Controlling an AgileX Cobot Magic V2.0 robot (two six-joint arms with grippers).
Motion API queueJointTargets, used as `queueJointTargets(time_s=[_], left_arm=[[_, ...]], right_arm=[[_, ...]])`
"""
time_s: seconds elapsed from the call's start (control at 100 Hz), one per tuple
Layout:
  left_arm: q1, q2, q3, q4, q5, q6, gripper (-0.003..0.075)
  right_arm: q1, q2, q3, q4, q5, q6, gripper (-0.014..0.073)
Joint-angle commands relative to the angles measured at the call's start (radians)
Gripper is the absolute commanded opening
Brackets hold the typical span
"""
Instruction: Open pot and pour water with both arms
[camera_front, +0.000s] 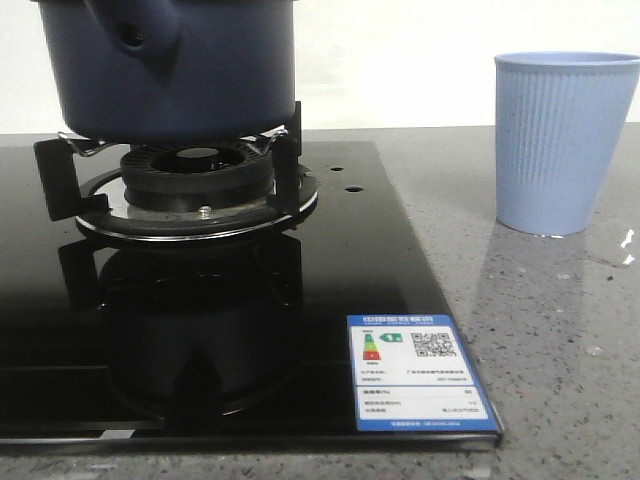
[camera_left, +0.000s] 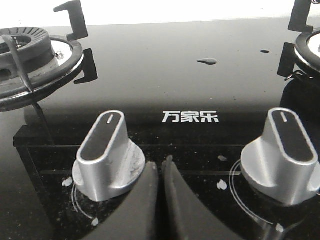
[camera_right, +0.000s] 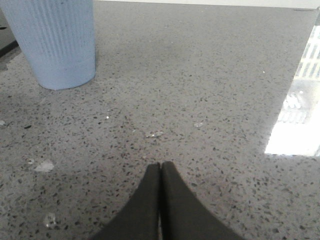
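- Hob (camera_left: 150, 75) glass reads "万家乐"; an energy label (camera_front: 420, 372) sits at its front right corner.
- Pot (camera_front: 170, 65) on the burner (contents hidden).
- Left gripper (camera_left: 161, 172) and right gripper (camera_right: 160, 172): fingertips pressed together, holding nothing.

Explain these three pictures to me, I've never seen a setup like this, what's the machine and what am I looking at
It is a robot with two arms, each ending in a gripper. One camera looks forward over the counter: a dark blue pot sits on a gas stove, and a light blue cup stands to the right on the grey counter. The other two cameras ride on the wrists. The left gripper hangs, closed and empty, near two silver knobs; small water drops lie on the black glass. The right gripper is also closed and empty, over the counter near the cup.
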Motion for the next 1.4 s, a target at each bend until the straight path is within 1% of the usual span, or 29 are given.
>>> queueJointTargets(time_s=[0.0,0.63,0.69,0.81,0.89,0.97,1.04,1.21,1.31,1.39], left_arm=[[0.0,-0.025,0.04,0.004,-0.047,-0.008,-0.0019],[0.0,-0.025,0.04,0.004,-0.047,-0.008,-0.0019],[0.0,-0.025,0.04,0.004,-0.047,-0.008,-0.0019],[0.0,-0.025,0.04,0.004,-0.047,-0.008,-0.0019],[0.0,-0.025,0.04,0.004,-0.047,-0.008,-0.0019],[0.0,-0.025,0.04,0.004,-0.047,-0.008,-0.0019],[0.0,-0.025,0.04,0.004,-0.047,-0.008,-0.0019],[0.0,-0.025,0.04,0.004,-0.047,-0.008,-0.0019],[0.0,-0.025,0.04,0.014,-0.047,-0.008,-0.0019],[0.0,-0.025,0.04,0.033,-0.056,-0.008,-0.0019]], right_arm=[[-0.005,-0.022,0.005,-0.002,-0.017,-0.009,-0.0074],[-0.005,-0.022,0.005,-0.002,-0.017,-0.009,-0.0074],[-0.005,-0.022,0.005,-0.041,-0.017,-0.009,-0.0074],[-0.005,-0.022,0.005,-0.042,-0.023,-0.009,-0.0074],[-0.005,-0.022,0.005,-0.077,-0.046,-0.009,-0.0074],[-0.005,-0.022,0.005,-0.13,-0.103,-0.009,-0.0074],[-0.005,-0.022,0.005,-0.139,-0.173,-0.009,-0.0074],[-0.005,-0.022,0.005,-0.136,-0.428,-0.009,-0.0074],[-0.005,-0.022,0.005,-0.097,-0.564,-0.004,-0.0074],[-0.005,-0.022,0.005,-0.041,-0.647,0.071,-0.0074]])
